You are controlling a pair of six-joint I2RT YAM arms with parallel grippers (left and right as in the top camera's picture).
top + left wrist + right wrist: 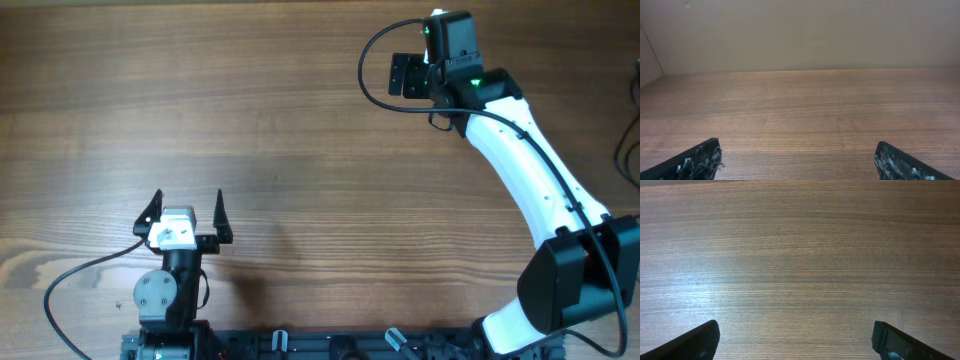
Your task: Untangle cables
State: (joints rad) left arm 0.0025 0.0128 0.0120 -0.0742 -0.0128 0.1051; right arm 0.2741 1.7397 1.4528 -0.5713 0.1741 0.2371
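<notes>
cables [616, 155]: only a thin black loop at the table's [250, 120] right edge in the overhead view, mostly cut off by the frame; tangled or not, cannot tell.
cables to right gripper [400, 75]: well apart, the loop beside the white forearm, the gripper far up the table.
right gripper: jaws wide, holding nothing, over bare wood.
left gripper [188, 200]: jaws wide, empty, near the front edge, well apart from the loop.

My left gripper [188, 197] sits over the near left of the table [250, 130], while my right gripper [407, 75] reaches over the far right, well apart.
</notes>
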